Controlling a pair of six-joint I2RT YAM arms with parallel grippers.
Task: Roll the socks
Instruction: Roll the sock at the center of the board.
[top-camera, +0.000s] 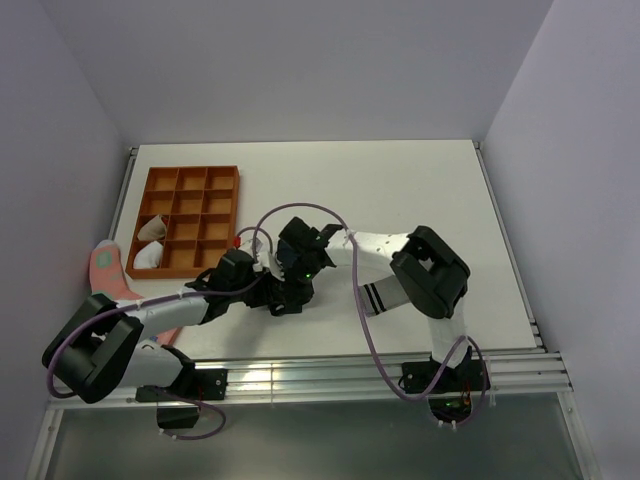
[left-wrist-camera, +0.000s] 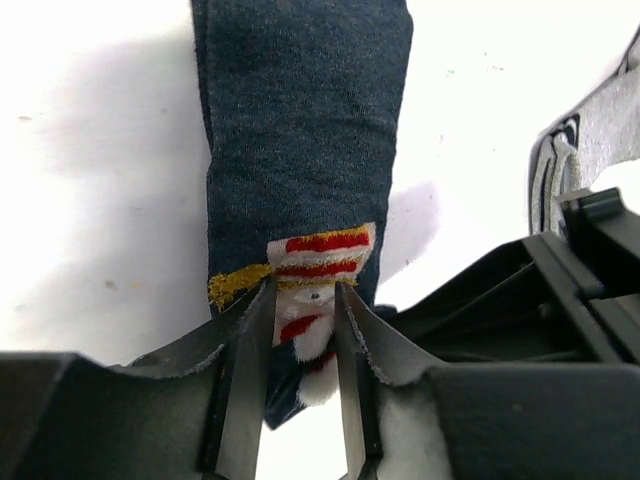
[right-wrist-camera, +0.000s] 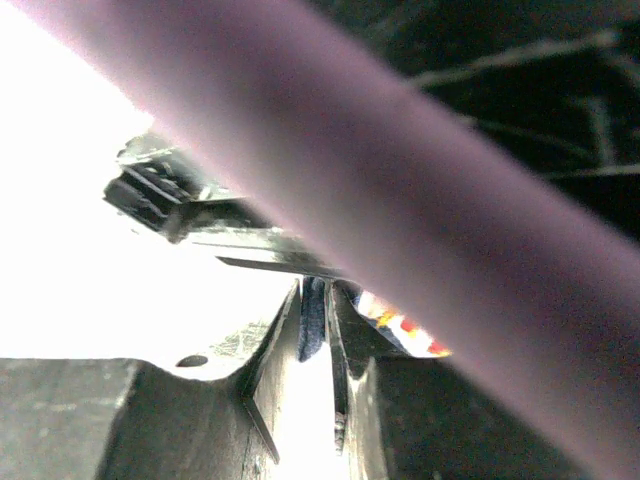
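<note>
The dark navy sock (left-wrist-camera: 300, 130) lies stretched on the white table, its red-and-white patch (left-wrist-camera: 318, 250) at the near end. My left gripper (left-wrist-camera: 305, 292) is partly open around that patch end. My right gripper (right-wrist-camera: 315, 292) is shut on a fold of navy fabric (right-wrist-camera: 312, 318), with the patch (right-wrist-camera: 400, 322) just beside it. In the top view both grippers (top-camera: 270, 290) (top-camera: 298, 270) meet at the table's middle and hide the navy sock. The grey sock with a dark-striped cuff (top-camera: 375, 296) lies under the right arm and also shows in the left wrist view (left-wrist-camera: 590, 130).
An orange compartment tray (top-camera: 190, 171) stands at the back left with two pale rolled bundles (top-camera: 150, 242) in it. A pink sock with a teal spot (top-camera: 105, 264) lies at the left edge. A purple cable (right-wrist-camera: 400, 180) crosses the right wrist view.
</note>
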